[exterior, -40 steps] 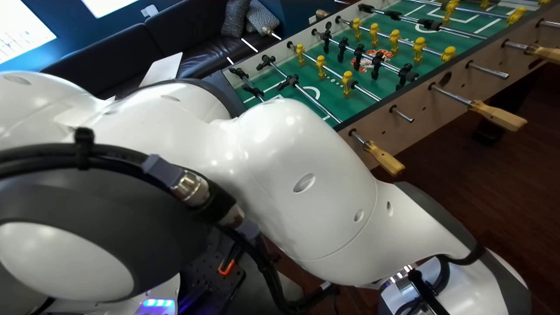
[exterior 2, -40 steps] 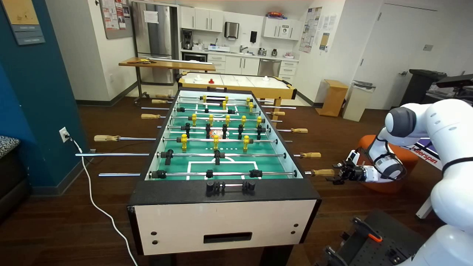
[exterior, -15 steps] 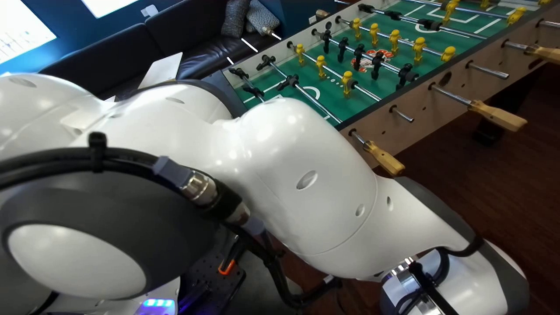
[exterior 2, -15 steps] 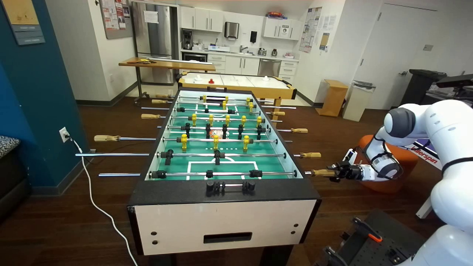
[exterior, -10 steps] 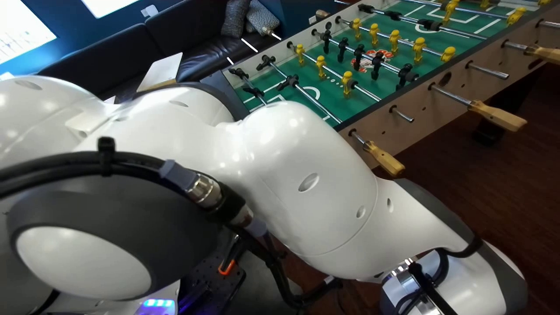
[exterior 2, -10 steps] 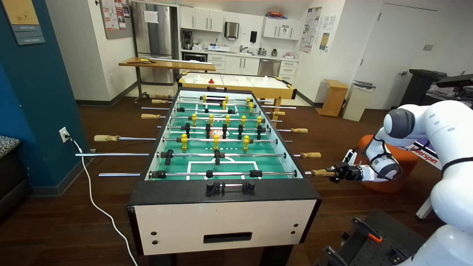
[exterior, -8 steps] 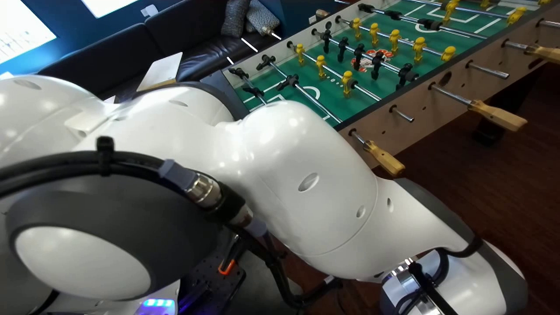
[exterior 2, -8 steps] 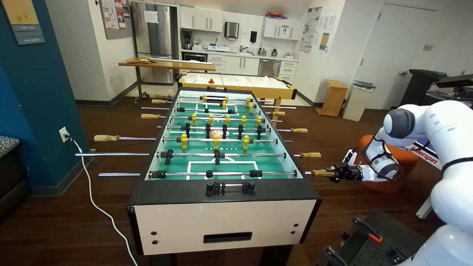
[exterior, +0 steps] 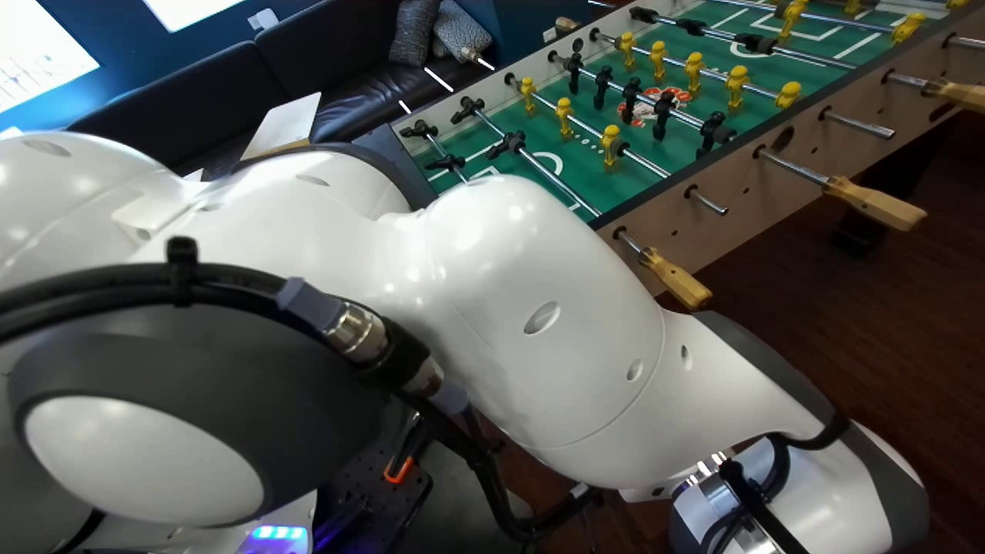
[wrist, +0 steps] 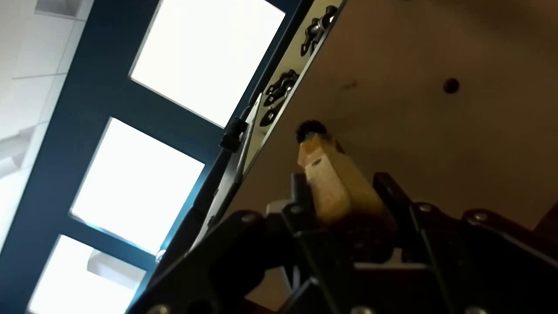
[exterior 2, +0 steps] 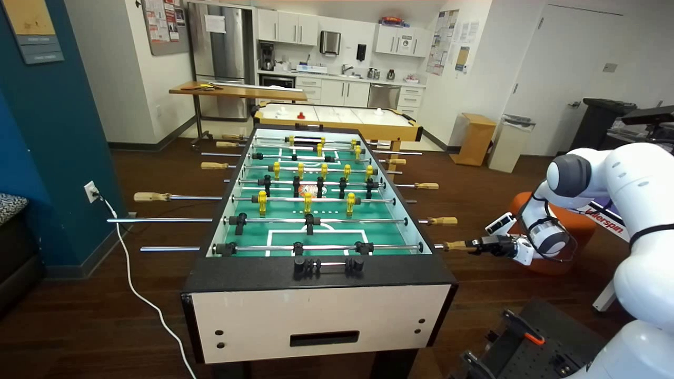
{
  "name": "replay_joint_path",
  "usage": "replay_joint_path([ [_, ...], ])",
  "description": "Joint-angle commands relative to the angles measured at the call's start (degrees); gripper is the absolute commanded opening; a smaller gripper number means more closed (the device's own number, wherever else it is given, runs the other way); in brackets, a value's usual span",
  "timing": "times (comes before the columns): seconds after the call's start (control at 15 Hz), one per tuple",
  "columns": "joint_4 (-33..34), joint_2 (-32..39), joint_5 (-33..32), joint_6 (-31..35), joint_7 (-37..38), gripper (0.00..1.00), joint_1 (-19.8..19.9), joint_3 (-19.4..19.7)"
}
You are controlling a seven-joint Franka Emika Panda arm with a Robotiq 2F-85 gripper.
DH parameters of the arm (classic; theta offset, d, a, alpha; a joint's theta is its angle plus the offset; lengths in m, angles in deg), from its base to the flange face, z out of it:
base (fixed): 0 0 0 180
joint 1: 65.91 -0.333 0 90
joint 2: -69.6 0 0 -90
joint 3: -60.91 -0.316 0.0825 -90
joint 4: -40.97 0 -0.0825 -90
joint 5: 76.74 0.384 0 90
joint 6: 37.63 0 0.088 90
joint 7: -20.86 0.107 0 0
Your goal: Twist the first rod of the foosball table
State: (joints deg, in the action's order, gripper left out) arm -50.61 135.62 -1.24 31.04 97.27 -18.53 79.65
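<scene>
The foosball table has a green field and metal rods, seen in both exterior views. Its first rod carries black players and ends in a tan wooden handle. My gripper is shut on that handle's outer end, reaching in from the right. In the wrist view the handle lies between the dark fingers, its end deep between them and in shadow. Elsewhere, my arm covers the gripper, the first rod's handle and part of the near field.
The second rod's handle sticks out close beside the gripper. An orange stool stands behind the forearm. A dark platform with an orange-trimmed tool lies below the arm. A dark sofa stands past the table.
The gripper has moved onto the handle and closed. Over the last half second the wrist has rolled, and the first rod's black players have turned with it.
</scene>
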Motion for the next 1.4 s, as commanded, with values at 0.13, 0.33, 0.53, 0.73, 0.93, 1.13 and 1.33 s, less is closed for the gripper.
replay_joint_path([
  [0.13, -0.1, -0.1, 0.0, -0.2, -8.4, 0.41, -0.4, 0.4],
  [0.33, -0.1, -0.1, 0.0, -0.2, -10.1, 0.41, -0.5, 0.5],
  [0.53, -0.2, -0.5, 0.5, 2.1, -16.7, 0.16, -0.9, 0.7],
  [0.73, 0.1, -0.7, -0.2, 1.9, -26.3, 0.16, -0.8, 0.9],
  [0.93, 0.0, -1.1, -0.1, 1.8, -35.3, 0.16, -0.6, 1.0],
  [1.13, 0.2, -1.3, -0.1, 1.7, -44.1, 0.16, -0.3, 1.1],
  [1.33, 0.1, -1.2, 1.3, 1.7, -52.5, 0.16, 0.4, 0.9],
])
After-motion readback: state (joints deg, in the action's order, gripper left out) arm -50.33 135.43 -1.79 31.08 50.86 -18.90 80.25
